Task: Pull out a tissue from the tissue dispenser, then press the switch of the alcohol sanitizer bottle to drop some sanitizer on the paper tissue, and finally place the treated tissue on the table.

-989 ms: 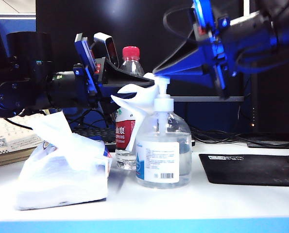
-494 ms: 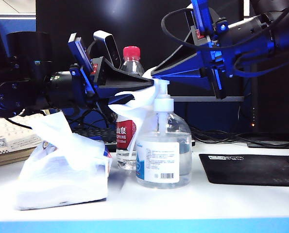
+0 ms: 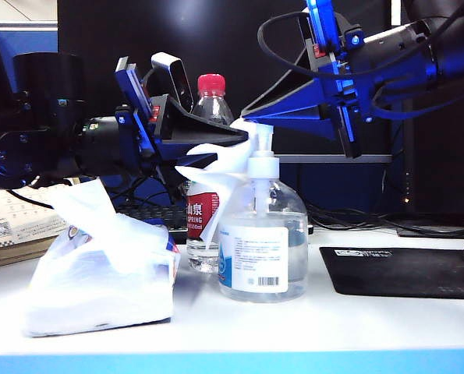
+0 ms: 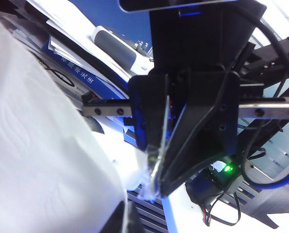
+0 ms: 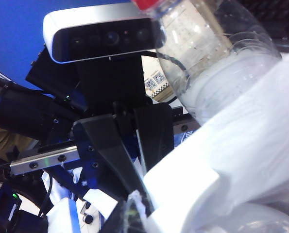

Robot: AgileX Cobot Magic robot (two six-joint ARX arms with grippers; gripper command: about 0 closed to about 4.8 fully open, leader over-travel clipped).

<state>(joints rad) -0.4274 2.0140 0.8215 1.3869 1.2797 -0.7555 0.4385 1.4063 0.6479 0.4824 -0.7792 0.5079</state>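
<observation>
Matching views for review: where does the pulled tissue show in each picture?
Exterior view: the tissue hangs from the shut left gripper, beside the switch.
Left wrist view: broad white sheet.
Right wrist view: white folds.
Shared landmark: the left gripper; right gripper is shut above the switch.

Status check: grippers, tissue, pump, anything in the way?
Left gripper shut on tissue beside pump head. Right gripper shut, tip at pump head. Red-capped water bottle close behind sanitizer bottle.
</observation>
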